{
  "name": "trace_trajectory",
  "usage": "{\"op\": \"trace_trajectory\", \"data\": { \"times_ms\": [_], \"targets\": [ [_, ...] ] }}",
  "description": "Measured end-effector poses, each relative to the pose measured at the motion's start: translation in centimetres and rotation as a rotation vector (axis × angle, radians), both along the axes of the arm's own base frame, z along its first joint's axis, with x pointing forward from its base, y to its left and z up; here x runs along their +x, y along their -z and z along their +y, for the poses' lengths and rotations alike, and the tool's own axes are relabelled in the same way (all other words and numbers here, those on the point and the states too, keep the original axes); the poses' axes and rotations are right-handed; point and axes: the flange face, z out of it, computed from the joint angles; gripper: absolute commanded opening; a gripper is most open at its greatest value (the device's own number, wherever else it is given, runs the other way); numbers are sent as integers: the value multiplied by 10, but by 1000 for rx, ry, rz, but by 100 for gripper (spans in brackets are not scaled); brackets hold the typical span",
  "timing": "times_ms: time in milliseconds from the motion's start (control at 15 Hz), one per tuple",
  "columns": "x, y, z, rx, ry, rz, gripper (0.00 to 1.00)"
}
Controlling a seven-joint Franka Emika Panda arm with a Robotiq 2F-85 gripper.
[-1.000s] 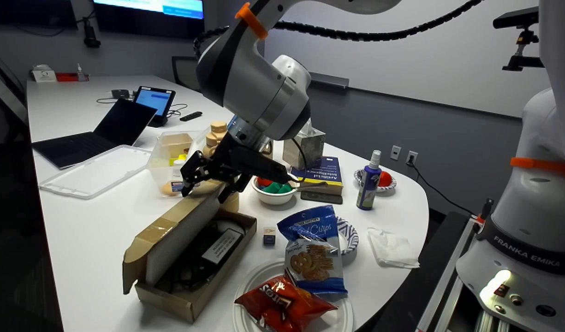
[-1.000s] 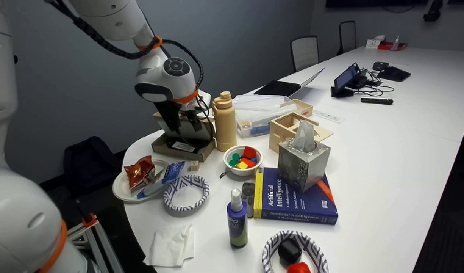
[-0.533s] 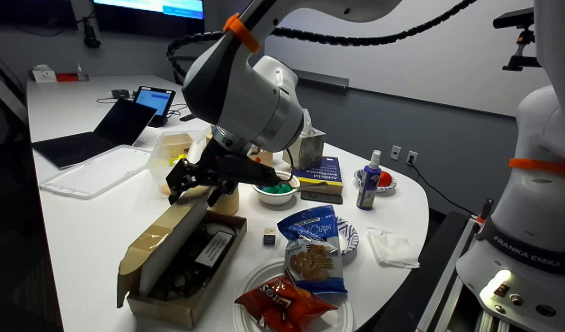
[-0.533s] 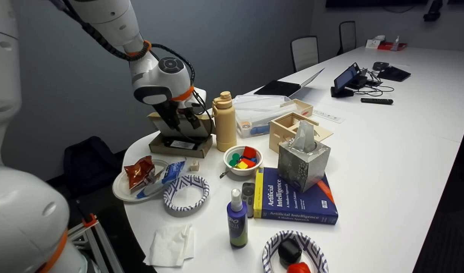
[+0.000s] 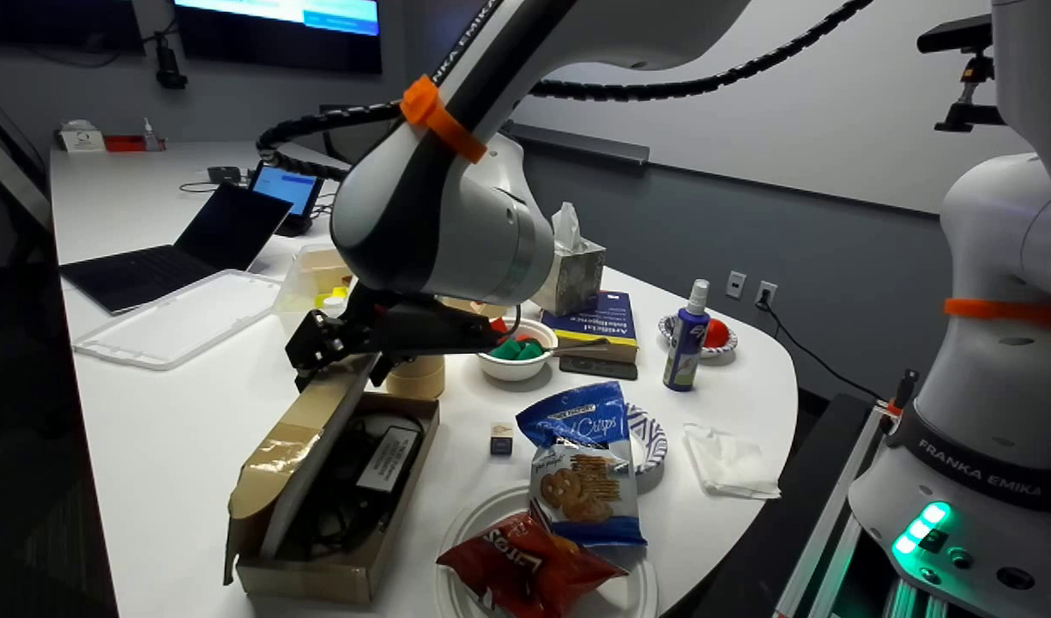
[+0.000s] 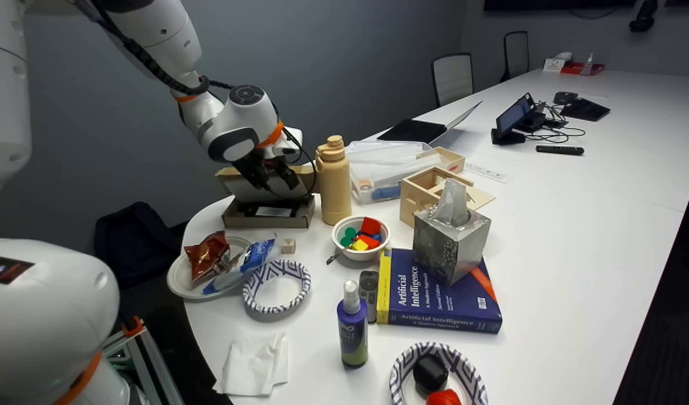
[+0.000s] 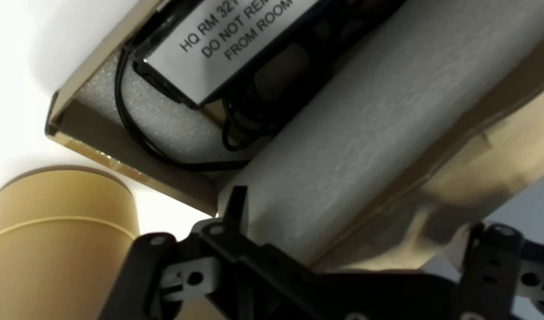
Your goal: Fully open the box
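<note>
The box [image 5: 319, 581] is long brown cardboard with pale foam inside, and its lid [image 5: 289, 433] stands raised, roughly upright. It also shows in an exterior view [image 6: 265, 220] and in the wrist view, where the lid's foam lining [image 7: 343, 133] faces the camera. A black adapter with a white label [image 5: 390, 459] and cables lie inside. My gripper [image 5: 341, 378] is at the lid's far end, fingers apart, one on each side of the lid. In the wrist view the gripper [image 7: 356, 222] shows a wide gap around the lid edge. Whether the fingers touch the lid is unclear.
A tan bottle [image 6: 336, 185] stands close to the box's end. A small wooden cube [image 5: 501, 439], a plate with chip bags [image 5: 456, 515] and a bowl of blocks [image 5: 515, 367] are nearby. A clear bin [image 5: 306, 279] and its lid [image 5: 182, 322] lie farther back.
My gripper has moved lower and along the lid, leftward in one exterior view. The box has shifted and turned slightly, its far end swinging left and away from the bottle. The lid remains raised.
</note>
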Motion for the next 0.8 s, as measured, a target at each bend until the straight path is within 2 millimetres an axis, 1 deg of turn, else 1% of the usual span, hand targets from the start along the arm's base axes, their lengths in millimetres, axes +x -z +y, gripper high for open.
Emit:
{"op": "trace_trajectory", "data": {
  "times_ms": [467,667,800],
  "targets": [
    [12,-31,23,4,11,-78,100],
    [14,-39,32,3,1,-87,100],
    [16,-40,39,-3,-11,-86,100]
  ]
}}
